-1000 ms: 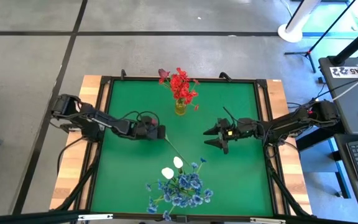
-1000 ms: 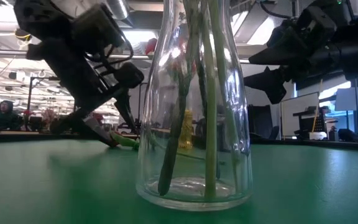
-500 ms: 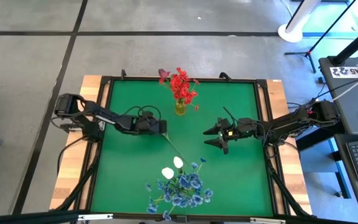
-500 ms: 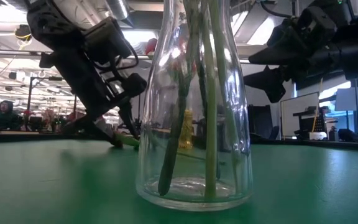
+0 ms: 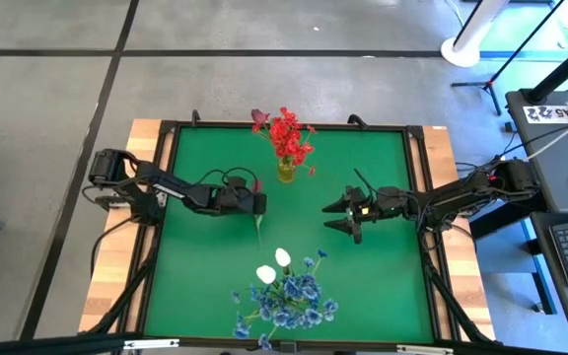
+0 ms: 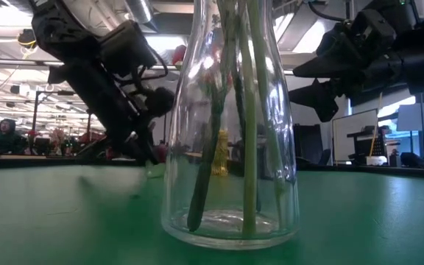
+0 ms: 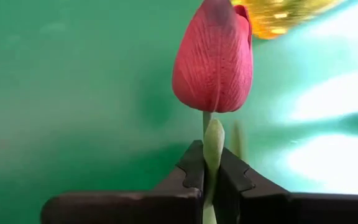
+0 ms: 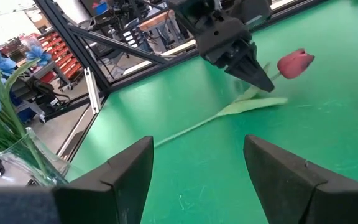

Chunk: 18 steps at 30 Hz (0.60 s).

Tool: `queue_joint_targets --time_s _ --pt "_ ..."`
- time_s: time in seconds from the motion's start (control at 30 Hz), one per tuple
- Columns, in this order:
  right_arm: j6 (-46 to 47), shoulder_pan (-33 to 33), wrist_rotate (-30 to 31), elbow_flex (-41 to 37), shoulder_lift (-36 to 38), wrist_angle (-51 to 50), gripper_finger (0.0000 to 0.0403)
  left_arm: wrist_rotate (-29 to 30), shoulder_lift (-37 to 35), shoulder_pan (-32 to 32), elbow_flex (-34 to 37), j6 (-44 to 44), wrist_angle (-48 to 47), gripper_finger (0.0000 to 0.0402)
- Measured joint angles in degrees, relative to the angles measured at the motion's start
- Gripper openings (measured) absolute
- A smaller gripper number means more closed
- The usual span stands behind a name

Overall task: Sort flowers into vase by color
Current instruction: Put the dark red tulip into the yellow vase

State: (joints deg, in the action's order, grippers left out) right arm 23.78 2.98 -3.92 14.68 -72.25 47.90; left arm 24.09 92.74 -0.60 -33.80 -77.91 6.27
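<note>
The dark pink-red tulip sits just past the tips of the left gripper, whose fingers are clamped on the green stem right below the head. Seen from above, this flower lies near the middle of the green table, a little toward the left edge, its stem trailing toward the near edge (the right wrist view shows a long leaf on it).

The yellow vase stands close to the middle of the far edge and holds the red flowers, with one darker bud at their left. The clear glass vase stands by the near edge, around the middle; in it are the blue flowers and two white buds, their green stems reaching its bottom.

The right gripper hovers right of the table's centre with its fingers spread wide and nothing between them.
</note>
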Motion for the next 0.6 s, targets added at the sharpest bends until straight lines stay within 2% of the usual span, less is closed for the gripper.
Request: queue_joint_targets --time_s 0.2,0.37,0.5,0.6 --pt "0.3 0.0 1.5 0.0 0.0 0.0 0.0248 1.0 -6.7 0.0 0.0 7.4 0.7 0.0003" --pt "-0.8 0.0 2.4 0.0 0.0 0.2 0.0248 3.7 -17.3 -0.1 0.0 15.1 0.3 0.0002" --pt "-4.4 0.0 3.3 0.0 0.0 -0.1 0.0248 7.9 -26.4 -0.1 0.0 23.1 -0.1 0.0001" --pt "-8.0 0.0 6.4 0.0 0.0 -0.5 0.0248 12.1 -32.7 0.2 0.0 29.7 0.0 0.0001"
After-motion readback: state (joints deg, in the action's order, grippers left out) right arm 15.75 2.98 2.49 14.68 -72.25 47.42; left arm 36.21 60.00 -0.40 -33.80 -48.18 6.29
